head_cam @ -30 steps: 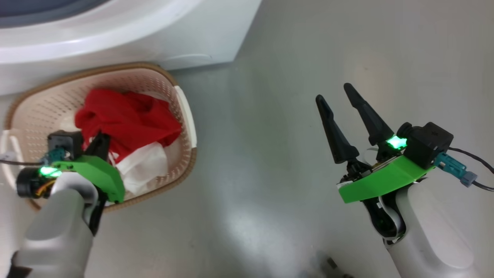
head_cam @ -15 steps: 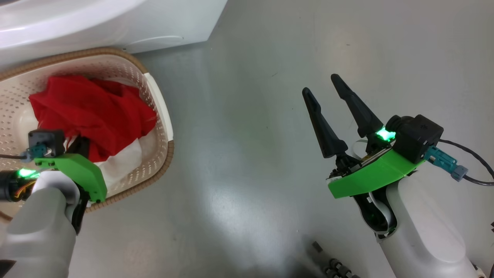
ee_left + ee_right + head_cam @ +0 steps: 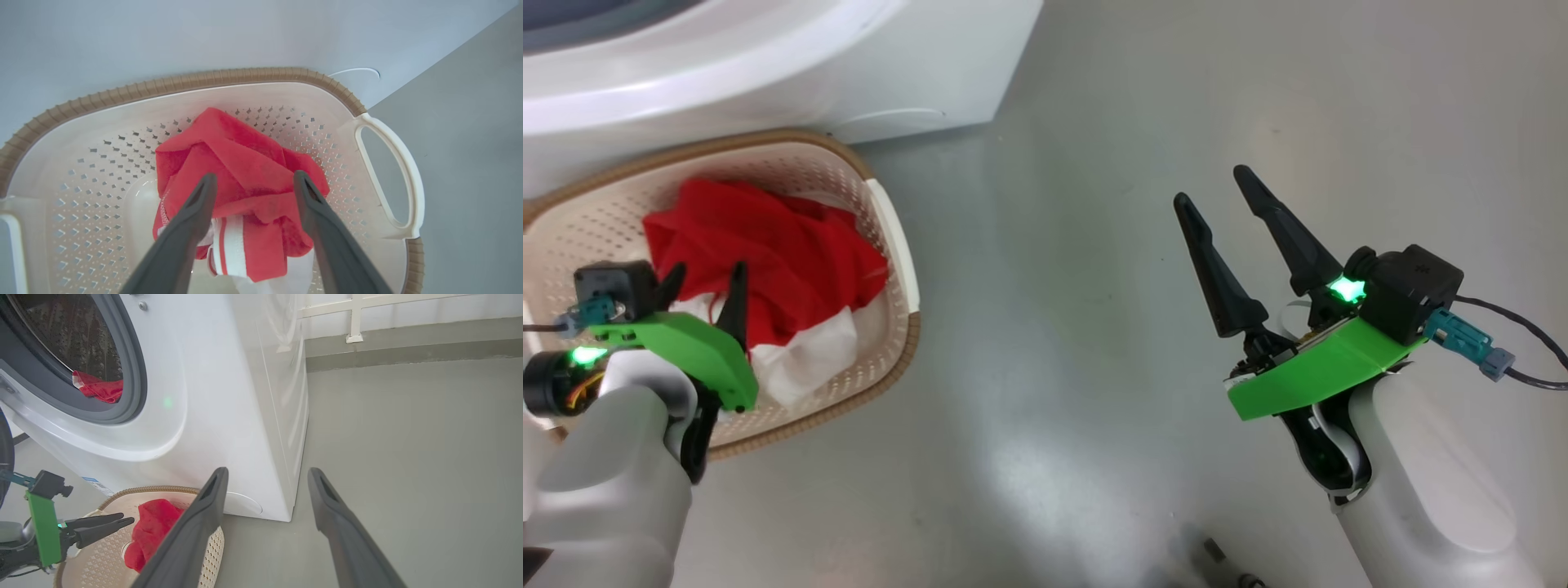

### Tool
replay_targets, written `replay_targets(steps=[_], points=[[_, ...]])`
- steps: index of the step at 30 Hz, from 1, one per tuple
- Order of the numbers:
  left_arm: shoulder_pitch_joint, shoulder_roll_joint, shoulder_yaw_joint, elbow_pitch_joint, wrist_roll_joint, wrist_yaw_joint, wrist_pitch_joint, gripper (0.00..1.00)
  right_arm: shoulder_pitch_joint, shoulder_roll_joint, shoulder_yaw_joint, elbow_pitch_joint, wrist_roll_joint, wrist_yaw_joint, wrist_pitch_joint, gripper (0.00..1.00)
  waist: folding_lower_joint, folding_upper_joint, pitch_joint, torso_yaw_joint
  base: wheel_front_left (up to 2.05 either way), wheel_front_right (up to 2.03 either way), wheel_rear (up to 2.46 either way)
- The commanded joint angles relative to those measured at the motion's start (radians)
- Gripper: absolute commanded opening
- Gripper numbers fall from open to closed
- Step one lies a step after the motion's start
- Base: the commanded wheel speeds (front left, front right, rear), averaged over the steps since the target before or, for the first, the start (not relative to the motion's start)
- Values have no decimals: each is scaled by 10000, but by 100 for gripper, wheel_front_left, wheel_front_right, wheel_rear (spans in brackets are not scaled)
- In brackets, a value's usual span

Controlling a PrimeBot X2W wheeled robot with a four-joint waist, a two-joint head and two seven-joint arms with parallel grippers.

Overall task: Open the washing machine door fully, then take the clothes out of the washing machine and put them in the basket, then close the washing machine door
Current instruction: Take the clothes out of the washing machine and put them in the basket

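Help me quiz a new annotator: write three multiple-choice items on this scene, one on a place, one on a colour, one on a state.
1. Where does the red garment under the left hand lie?
A) on the floor
B) in the basket
C) on top of the washer

2. What colour is the basket's rim?
A) blue
B) black
C) brown

3. How is the left hand?
A) open
B) shut on the garment
C) shut on the basket's handle

Answers:
1 B, the basket's perforated walls surround it.
2 C, the ribbed band around the top is brown.
3 A, its fingers stand apart over the garment.
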Motion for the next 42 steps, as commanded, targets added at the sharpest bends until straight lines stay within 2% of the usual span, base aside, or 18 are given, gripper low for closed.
replay_targets(steps=[1,10,21,34,42], points=[[267,413,270,-218,-108,-30,-120,100,234,-69,132,-168,70,16,-118,100,0,-1,-213,189,0,0,0],[750,540,1171,-1157,75,-30,-122,100,374,-340,75,-56,118,16,-118,100,0,-1,-789,532,0,0,0],[1469,543,2696,-2637,981,-30,-123,100,604,-665,-45,-12,185,16,-118,100,0,-1,-1547,852,0,0,0],[3421,74,4830,-5393,2576,-31,-123,100,1476,-1146,-301,71,379,16,-118,100,0,-1,-3015,1242,0,0,0],[4910,-221,5490,-7030,3221,-31,-124,100,2258,-1525,-368,44,547,16,-118,100,0,-1,-3913,1426,0,0,0]])
